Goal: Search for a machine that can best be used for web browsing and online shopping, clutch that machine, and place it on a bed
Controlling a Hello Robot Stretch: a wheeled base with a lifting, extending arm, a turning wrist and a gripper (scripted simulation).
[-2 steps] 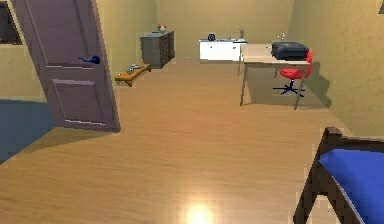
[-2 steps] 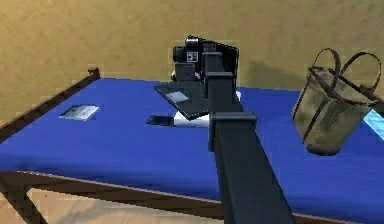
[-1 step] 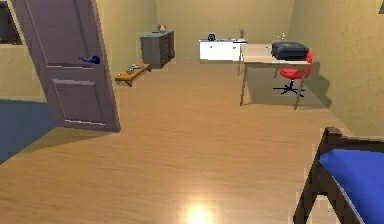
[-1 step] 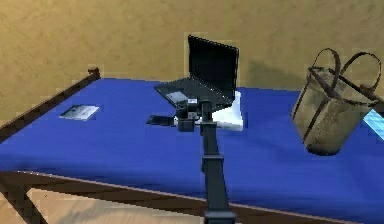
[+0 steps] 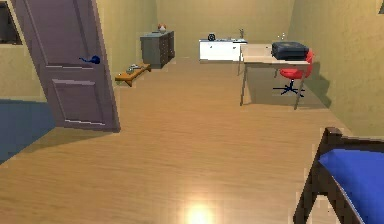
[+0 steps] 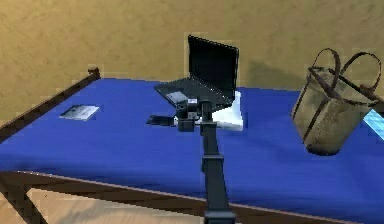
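Note:
An open black laptop (image 6: 207,75) rests on the blue bed (image 6: 110,140) in the arm side view, its screen upright and facing toward me, its right side next to a white flat thing (image 6: 232,115). The dark arm (image 6: 212,170) rises from the bottom edge to just in front of the laptop's base. My gripper (image 6: 163,120) is at the arm's end, over the mattress in front of the laptop. I cannot tell whether it holds anything. A corner of the blue bed (image 5: 352,175) with its dark wooden frame shows at the forward view's lower right.
A brown woven bag (image 6: 335,100) stands on the bed's right part, a small flat grey thing (image 6: 80,112) lies at its left. Ahead are an open door (image 5: 62,60), a grey dresser (image 5: 157,47), a white cabinet (image 5: 220,49), a desk (image 5: 262,60) and a red chair (image 5: 293,72).

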